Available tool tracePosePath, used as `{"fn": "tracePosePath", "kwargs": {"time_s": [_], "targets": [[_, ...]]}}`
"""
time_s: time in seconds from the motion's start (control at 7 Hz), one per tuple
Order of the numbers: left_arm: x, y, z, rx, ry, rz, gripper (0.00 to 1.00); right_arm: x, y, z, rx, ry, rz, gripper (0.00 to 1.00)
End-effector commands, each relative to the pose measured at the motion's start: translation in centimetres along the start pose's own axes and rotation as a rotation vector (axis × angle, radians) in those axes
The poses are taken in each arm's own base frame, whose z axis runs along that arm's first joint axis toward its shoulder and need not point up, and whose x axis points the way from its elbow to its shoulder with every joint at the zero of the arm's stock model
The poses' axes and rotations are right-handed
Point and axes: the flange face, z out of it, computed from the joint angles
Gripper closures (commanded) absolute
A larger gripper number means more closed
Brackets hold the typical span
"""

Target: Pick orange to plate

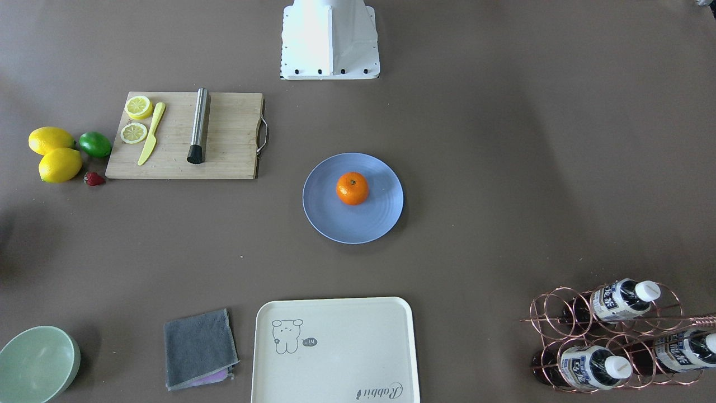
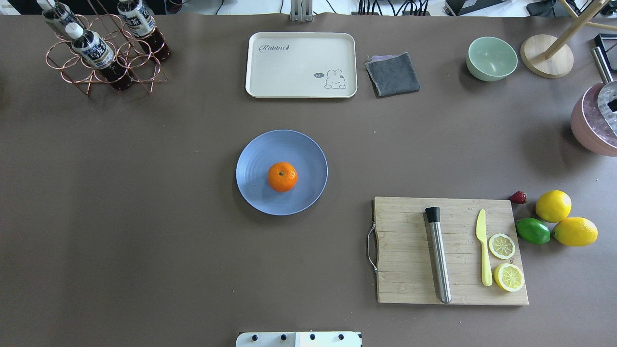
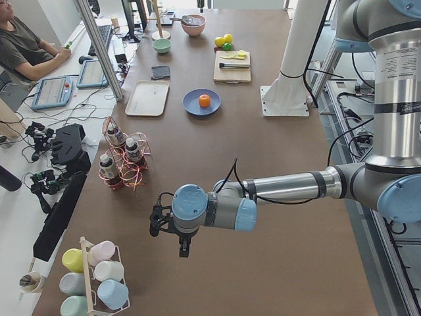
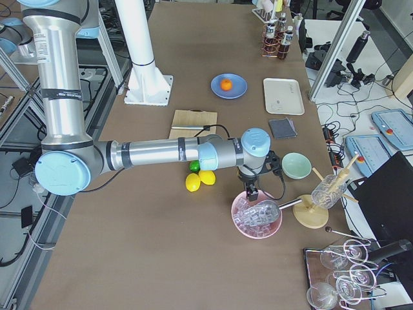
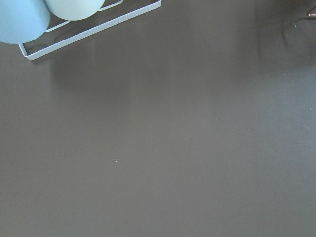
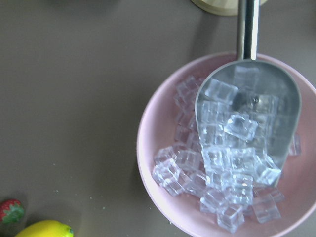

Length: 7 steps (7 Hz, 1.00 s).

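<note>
From across the table [image 1: 503, 168] I count one orange [image 1: 352, 188] sitting near the middle of the one plate [image 1: 335, 224], which lies at the table's centre. Toward the robot's edge, one board [image 1: 229, 151] carries two lemon slices [image 1: 134, 132], one knife [image 1: 151, 134] and one rod [image 1: 199, 126]. Past its end sit two lemons [image 1: 60, 164], one lime [image 1: 95, 144] and one strawberry [image 1: 94, 178]. Along the operators' edge: one green bowl [image 1: 39, 358], one cloth [image 1: 198, 347], one tray [image 1: 347, 352] and one rack [image 1: 551, 305] holding three bottles [image 1: 621, 299].

From overhead the counts agree, and one pink bowl [image 2: 585, 130] and one stand [image 2: 546, 55] show at the table's right edge.

From the left end, the left gripper [image 3: 183, 249] hangs over that end of the table, well apart from the plate; how its claw stands I cannot tell.

From the right end, the right gripper [image 4: 251, 192] hangs above the pink bowl; its claw I cannot judge either.

The left wrist view shows table and two cups [image 5: 19, 17] standing in one frame [image 5: 98, 29].

The right wrist view looks into the pink bowl: ice cubes [image 6: 217, 163], one scoop [image 6: 276, 94].
</note>
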Motion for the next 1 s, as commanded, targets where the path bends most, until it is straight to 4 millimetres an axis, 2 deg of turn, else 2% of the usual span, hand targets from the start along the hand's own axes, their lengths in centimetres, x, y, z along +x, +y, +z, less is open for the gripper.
{"fn": "tracePosePath", "kwargs": {"time_s": [0.0, 0.29, 0.43, 0.57, 0.71, 0.86], "targets": [[0.1, 0.2, -0.2, 0.004, 0.001, 0.005, 0.03, 2.5, 3.5, 1.5, -0.045, 0.055, 0.0, 0.0], [0.7, -0.1, -0.3, 0.001, 0.001, 0.012, 0.03, 3.5, 2.8, 2.2, -0.057, 0.076, 0.004, 0.0], [1.6, -0.2, -0.7, 0.008, 0.007, 0.035, 0.03, 3.3, 2.3, 1.9, -0.052, 0.074, -0.005, 0.0], [2.1, -0.9, -0.2, 0.002, 0.002, 0.056, 0.03, 3.4, 2.1, 1.9, -0.055, 0.076, -0.009, 0.0], [1.8, -0.3, 0.1, -0.006, 0.0, 0.11, 0.03, 4.4, 2.0, 2.9, -0.07, 0.08, 0.002, 0.0], [0.8, 1.0, 0.7, -0.025, 0.006, 0.179, 0.03, 4.5, 2.0, 2.9, -0.07, 0.08, 0.004, 0.0]]}}
